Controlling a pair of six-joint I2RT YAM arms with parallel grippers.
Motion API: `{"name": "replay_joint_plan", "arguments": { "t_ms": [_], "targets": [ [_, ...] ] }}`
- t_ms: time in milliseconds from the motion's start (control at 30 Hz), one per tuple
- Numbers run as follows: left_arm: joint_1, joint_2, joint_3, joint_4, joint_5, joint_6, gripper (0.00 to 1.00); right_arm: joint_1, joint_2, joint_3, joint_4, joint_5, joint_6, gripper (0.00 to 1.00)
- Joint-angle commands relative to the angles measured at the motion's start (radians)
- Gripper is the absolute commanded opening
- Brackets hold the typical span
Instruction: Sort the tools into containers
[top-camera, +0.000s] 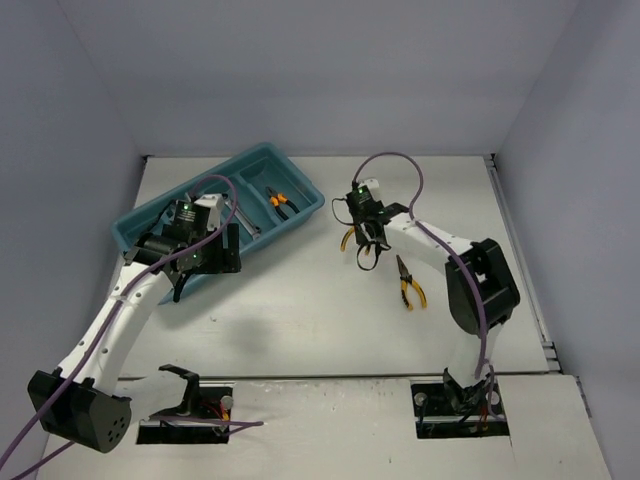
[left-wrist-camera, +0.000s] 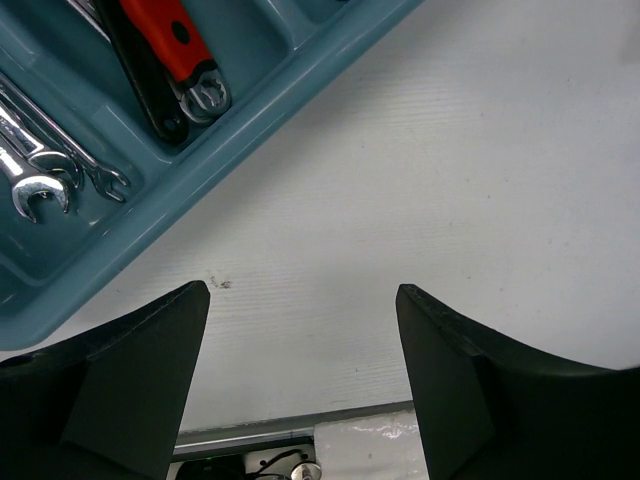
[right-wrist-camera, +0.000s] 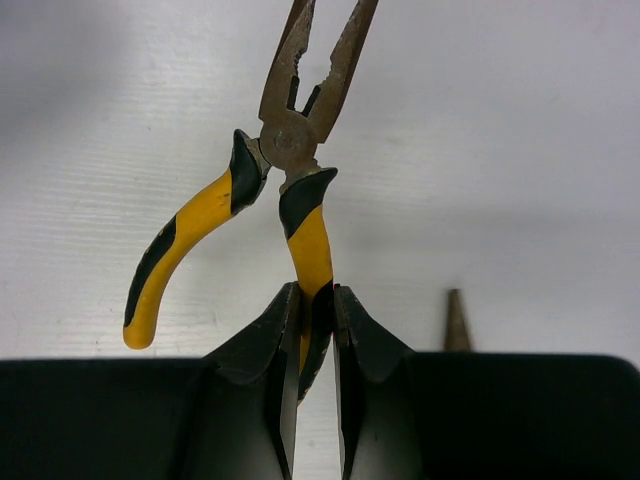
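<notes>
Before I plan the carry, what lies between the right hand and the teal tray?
Nothing: bare table between the right hand, gripping pliers, and the tray, per the top view.

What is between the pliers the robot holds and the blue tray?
Nothing visible. The right hand grips the pliers, and only bare table lies between them and the tray. The left hand hangs beside the tray's left part, off that path.

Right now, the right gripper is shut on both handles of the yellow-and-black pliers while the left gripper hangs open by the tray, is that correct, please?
Not quite: the right gripper is shut on one handle only of the yellow-and-black pliers; the other splays free, as the right wrist view shows. The rest holds.
</notes>
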Motion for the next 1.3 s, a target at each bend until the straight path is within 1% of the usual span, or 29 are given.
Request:
{"name": "replay_joint_plan", "arguments": {
  "t_ms": [0, 167, 233, 267, 367, 433, 633, 767, 867, 933, 1000, 1133, 1167, 1267],
  "targets": [
    [0.007, 0.010, 0.068, 0.020, -0.035, 0.037, 0.72, 0.000, -0.144, 0.137, 0.068, 0.093, -0.238, 0.00],
    [0.013, 0.009, 0.074, 0.018, -0.043, 0.037, 0.72, 0.005, -0.088, 0.265, 0.133, 0.035, -0.461, 0.00],
    [0.016, 0.006, 0.076, 0.016, -0.047, 0.035, 0.72, 0.008, -0.060, 0.313, 0.143, 0.015, -0.495, 0.00],
    [0.020, -0.001, 0.079, 0.010, -0.052, 0.034, 0.72, 0.015, -0.017, 0.358, 0.159, -0.008, -0.554, 0.00],
    [0.024, -0.011, 0.084, -0.006, -0.061, 0.030, 0.72, 0.028, 0.037, 0.452, 0.174, -0.020, -0.611, 0.00],
    [0.029, -0.022, 0.086, -0.026, -0.059, 0.022, 0.72, 0.043, 0.121, 0.536, 0.185, -0.031, -0.666, 0.00],
    [0.035, -0.062, 0.080, -0.054, -0.102, -0.002, 0.72, 0.101, 0.278, 0.727, 0.191, -0.045, -0.720, 0.00],
    [0.039, -0.081, 0.076, -0.067, -0.116, -0.007, 0.72, 0.141, 0.375, 0.821, 0.195, -0.032, -0.750, 0.00],
    [0.041, -0.089, 0.073, -0.078, -0.120, -0.006, 0.72, 0.174, 0.443, 0.894, 0.197, -0.020, -0.762, 0.03],
    [0.043, -0.095, 0.068, -0.084, -0.121, -0.006, 0.72, 0.189, 0.485, 0.925, 0.198, -0.024, -0.752, 0.07],
    [0.043, -0.101, 0.061, -0.084, -0.121, -0.006, 0.72, 0.193, 0.505, 0.954, 0.197, -0.023, -0.738, 0.21],
    [0.044, -0.106, 0.052, -0.085, -0.119, -0.005, 0.72, 0.195, 0.515, 0.963, 0.199, -0.032, -0.697, 0.52],
    [0.044, -0.105, 0.051, -0.085, -0.118, -0.004, 0.72, 0.195, 0.508, 0.960, 0.198, -0.032, -0.689, 0.58],
    [0.044, -0.095, 0.058, -0.083, -0.114, -0.001, 0.72, 0.194, 0.474, 0.931, 0.198, -0.012, -0.663, 0.63]
  ]
}}
